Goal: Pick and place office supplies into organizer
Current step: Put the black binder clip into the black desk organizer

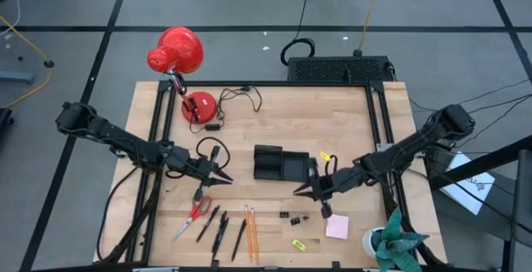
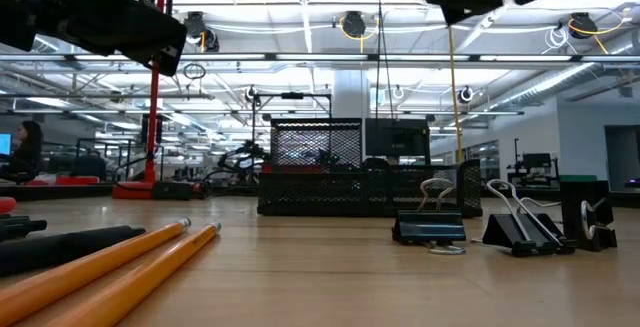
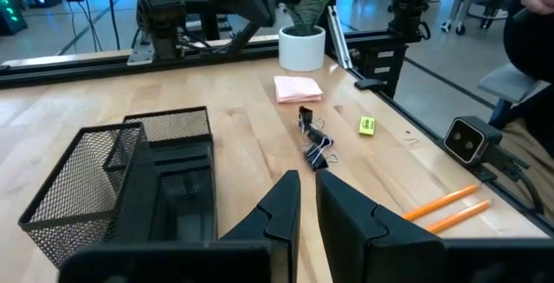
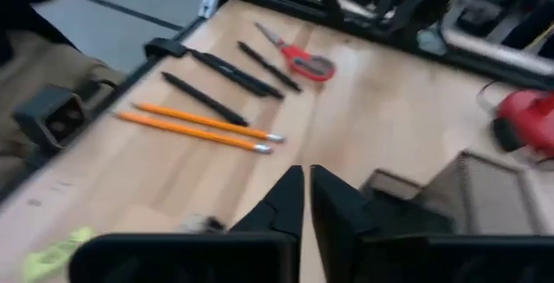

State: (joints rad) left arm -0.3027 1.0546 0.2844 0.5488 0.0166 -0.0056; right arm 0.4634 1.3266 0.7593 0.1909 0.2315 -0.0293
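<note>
From above, the organizer sits mid-table; the left gripper hovers at its nine o'clock, the right gripper at its five — both empty. The right wrist view shows near-closed fingers, pencils beyond; the left's fingers nearly meet.

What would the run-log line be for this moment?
left gripper: empty, beside organizer | right gripper: empty, near organizer | scissors, pencils, binder clips: on table, unplaced

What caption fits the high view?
Both grippers, left and right, flank the mesh organizer; supplies lie along the table's front edge.
</note>
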